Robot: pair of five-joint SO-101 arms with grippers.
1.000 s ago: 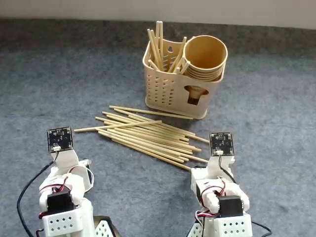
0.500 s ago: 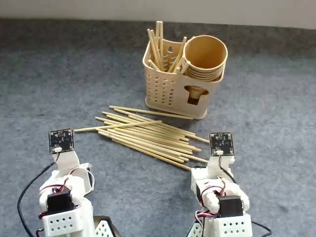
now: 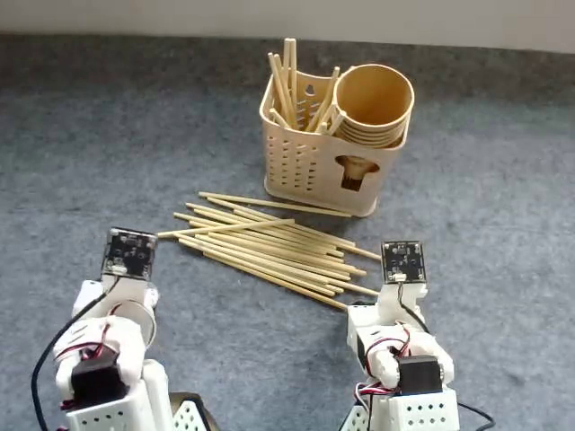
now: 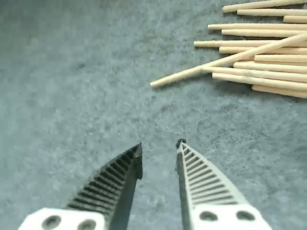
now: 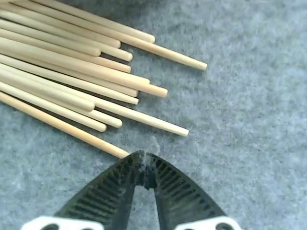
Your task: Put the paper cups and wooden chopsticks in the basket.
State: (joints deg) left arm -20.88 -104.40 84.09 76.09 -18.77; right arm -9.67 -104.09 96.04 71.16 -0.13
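The left gripper (image 4: 159, 143), empty with its jaws a little apart, hangs over the grey mat (image 3: 90, 135) just short of the one chopstick (image 4: 192, 73) that sticks out of the loose pile (image 3: 269, 247). The right gripper (image 5: 144, 158) is closed on nothing at the pile's other end. The paper cups (image 3: 373, 99) already stand in the basket (image 3: 305, 171); probably the left jaws should straddle this single stick before closing.

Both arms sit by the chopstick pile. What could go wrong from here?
1. The right gripper is shut close to the pile; advancing like that would likely shove it.
2. The left gripper, open, faces the crossing chopstick; lifting it by the end may let it swing.
3. The sticks leaning in the basket could block new ones.
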